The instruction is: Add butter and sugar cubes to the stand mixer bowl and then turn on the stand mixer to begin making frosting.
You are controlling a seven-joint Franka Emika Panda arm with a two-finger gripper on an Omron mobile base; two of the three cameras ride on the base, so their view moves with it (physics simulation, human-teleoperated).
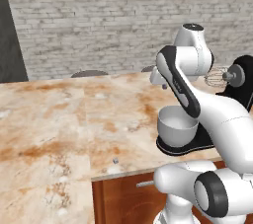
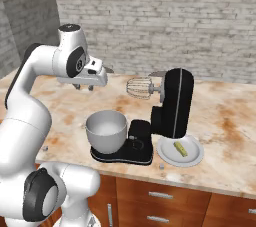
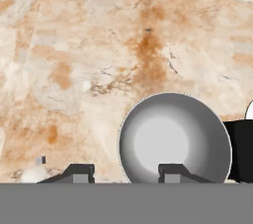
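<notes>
The butter (image 2: pixel 180 148) lies on a white plate (image 2: pixel 195 158) at the right of the stand mixer (image 2: pixel 172 106), and the right base view alone gives me that. The stand mixer bowl (image 2: pixel 106 131) sits on the mixer's flat base, under and ahead of the raised whisk (image 2: pixel 140 88). From the left base view my own arm covers much of the mixer, though the bowl (image 1: pixel 176 127) shows clearly. My gripper (image 2: pixel 82 87) hangs above the marble counter (image 2: pixel 225 121), left of the bowl and higher than it. Through the hand view I look straight down into the bowl (image 3: pixel 175 139); my fingers (image 3: pixel 79 172) stand apart, grasping nothing.
</notes>
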